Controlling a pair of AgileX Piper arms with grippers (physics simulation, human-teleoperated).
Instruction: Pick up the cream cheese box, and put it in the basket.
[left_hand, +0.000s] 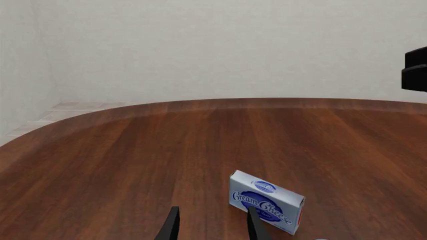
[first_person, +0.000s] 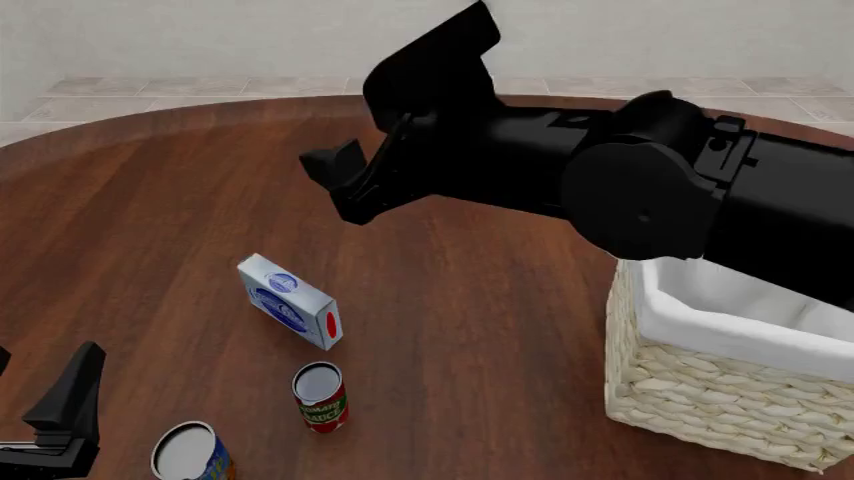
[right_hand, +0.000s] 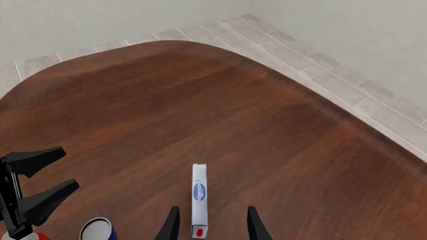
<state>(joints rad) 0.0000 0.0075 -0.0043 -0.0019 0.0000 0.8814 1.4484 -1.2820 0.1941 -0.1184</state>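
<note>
Cream cheese box (first_person: 290, 302) is seen standing on a long edge on the wooden bench (first_person: 160, 200), left of centre, red oval end toward the cans. Right claw (right_hand: 211, 225) is held above it, fingers spread apart and empty; in the right wrist view the box's narrow top edge (right_hand: 199, 200) is lined up in the gap between the fingers, not touched. Left claw (first_person: 60, 415) is parked low at the near left corner, released, box just beside one fingertip (left_hand: 257, 225) in its wrist view. Basket (first_person: 721, 390) is set at far right, well apart from the box. Red-labelled can (first_person: 320, 397) and blue-labelled can (first_person: 190, 452) are noted near the box's near side.
</note>
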